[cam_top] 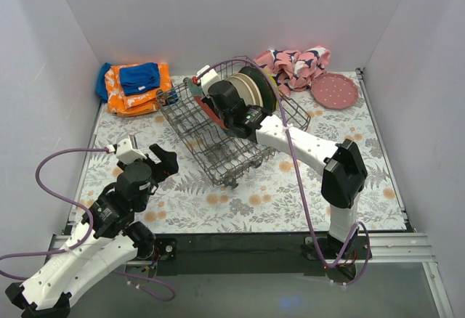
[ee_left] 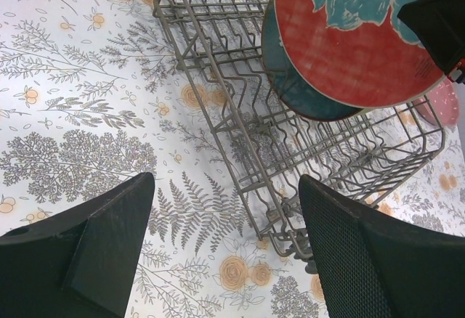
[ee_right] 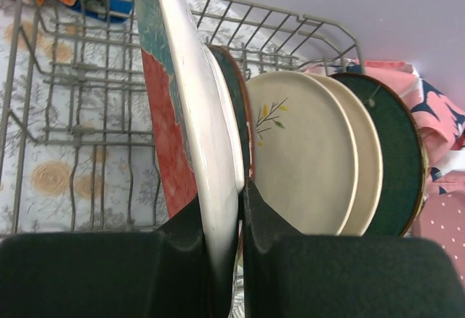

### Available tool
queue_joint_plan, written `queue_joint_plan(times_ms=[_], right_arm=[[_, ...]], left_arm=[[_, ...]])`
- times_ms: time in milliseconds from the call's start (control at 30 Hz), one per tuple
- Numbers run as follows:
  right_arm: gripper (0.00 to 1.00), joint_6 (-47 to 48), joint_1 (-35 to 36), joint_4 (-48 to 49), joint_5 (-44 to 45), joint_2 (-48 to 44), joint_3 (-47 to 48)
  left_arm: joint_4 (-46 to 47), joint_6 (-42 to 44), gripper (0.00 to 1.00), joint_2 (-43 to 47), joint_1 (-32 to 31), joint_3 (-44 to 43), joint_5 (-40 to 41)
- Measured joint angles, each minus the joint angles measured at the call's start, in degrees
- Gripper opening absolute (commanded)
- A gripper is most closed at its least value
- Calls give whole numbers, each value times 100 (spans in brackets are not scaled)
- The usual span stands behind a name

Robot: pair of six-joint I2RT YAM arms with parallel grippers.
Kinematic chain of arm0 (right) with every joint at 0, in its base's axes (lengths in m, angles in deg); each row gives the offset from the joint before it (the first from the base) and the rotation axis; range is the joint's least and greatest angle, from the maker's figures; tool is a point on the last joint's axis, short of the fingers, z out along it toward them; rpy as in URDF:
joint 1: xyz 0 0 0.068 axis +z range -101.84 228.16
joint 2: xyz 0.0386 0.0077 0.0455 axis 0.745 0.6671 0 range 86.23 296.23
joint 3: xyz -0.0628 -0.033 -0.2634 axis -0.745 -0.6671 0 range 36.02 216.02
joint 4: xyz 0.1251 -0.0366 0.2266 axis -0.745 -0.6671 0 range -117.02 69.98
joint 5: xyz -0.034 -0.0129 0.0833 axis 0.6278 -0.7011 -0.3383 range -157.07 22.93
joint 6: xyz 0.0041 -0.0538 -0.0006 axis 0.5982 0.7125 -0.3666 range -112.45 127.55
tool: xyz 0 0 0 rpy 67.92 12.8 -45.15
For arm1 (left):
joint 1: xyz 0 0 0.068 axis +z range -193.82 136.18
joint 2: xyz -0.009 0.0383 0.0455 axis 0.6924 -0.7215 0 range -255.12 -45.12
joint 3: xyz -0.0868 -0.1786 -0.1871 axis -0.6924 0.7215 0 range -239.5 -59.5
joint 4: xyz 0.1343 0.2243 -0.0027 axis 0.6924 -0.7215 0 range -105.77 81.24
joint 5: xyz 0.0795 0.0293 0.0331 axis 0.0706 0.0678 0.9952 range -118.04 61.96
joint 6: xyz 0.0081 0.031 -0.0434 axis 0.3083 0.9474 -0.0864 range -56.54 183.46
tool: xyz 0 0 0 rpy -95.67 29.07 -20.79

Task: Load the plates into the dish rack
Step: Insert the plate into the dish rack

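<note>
Dish rack (cam_top: 221, 160) stands mid-surface, set at an angle to the edges of the leaf-and-flower printed surface (cam_top: 290, 187).

Right gripper (ee_right: 221, 203) reaches into the rack from the right. Its jaws are clamped on the white rim of a red plate (ee_left: 349, 49) with a teal flower print. The plate stands on edge, roughly upright, among the tines, about midway along the rack. Cannot tell whether its lower edge is seated in a slot; the fingers hide it.

Just behind the red plate, on the right-hand side, stands a teal plate (ee_left: 289, 86), very close to it. Beyond that, a row on edge toward the rack's far right end:
- cream plate with leaf sprig (ee_right: 298, 165)
- plain cream plate (ee_right: 369, 165), overlapping it from behind
- dark green plate (ee_right: 396, 155)
- yellow-green plate behind it, last in the row

Left end of the rack holds only bare wire in the views.

Left gripper (ee_left: 227, 187) hangs over the surface at near left, just off the rack's near-left side. Jaws wide apart, nothing between them; the wrist view looks through the gap at the rack's corner and the printed surface.

A pink dotted plate (cam_top: 335, 91) lies flat on the surface at far right, outside the rack, just beside a bunched pink-and-navy cloth (cam_top: 298, 64). Orange and blue cloths (cam_top: 134, 86) are heaped at far left, near the rack's far-left corner.
</note>
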Motion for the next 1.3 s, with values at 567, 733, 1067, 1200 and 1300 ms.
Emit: queue_joint_plan(times_ms=[567, 733, 1067, 1200, 1300], right_arm=[[1, 39, 83, 535, 542, 380, 15], [1, 48, 83, 699, 592, 382, -39], [1, 50, 83, 905, 643, 634, -363], [1, 50, 83, 905, 643, 704, -570], [3, 26, 83, 966, 629, 719, -651]], left_arm=[[2, 0, 79, 48, 0, 26, -4], [2, 0, 79, 48, 0, 28, -7], [4, 0, 79, 59, 0, 33, -13], [4, 0, 79, 68, 0, 33, -13], [4, 0, 79, 68, 0, 33, -17]])
